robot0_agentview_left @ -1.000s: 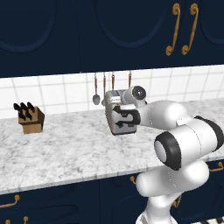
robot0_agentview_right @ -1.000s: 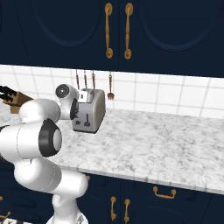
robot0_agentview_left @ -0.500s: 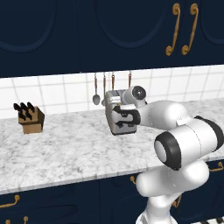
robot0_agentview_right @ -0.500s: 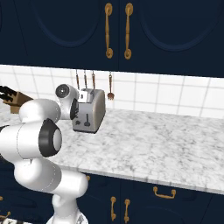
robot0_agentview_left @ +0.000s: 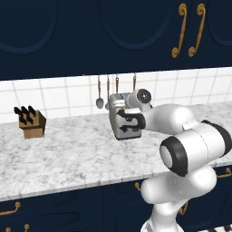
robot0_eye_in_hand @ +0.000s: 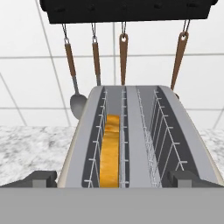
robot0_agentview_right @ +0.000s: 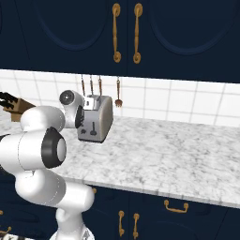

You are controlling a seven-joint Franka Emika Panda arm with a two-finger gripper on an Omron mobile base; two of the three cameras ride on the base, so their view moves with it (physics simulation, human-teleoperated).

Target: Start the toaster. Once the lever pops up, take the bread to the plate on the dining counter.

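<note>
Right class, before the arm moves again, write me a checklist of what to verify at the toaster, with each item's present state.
1. Bread sits down in the toaster's left slot as the hand view shows it: ok.
2. Right slot holds nothing: ok.
3. Lever visible on the narrow face: ok.
4. Lever pressed down: cannot tell.
5. Fingers spread either side of the toaster's near end: ok.
6. Fingers touching the lever: cannot tell.

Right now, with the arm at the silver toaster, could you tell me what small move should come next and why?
Probably press the small dark lever down. The golden-crusted bread slice already sits in one slot of the boxy silver-grey toaster, and the gripper is at the toaster's narrow face, so starting it seems the next step.
</note>
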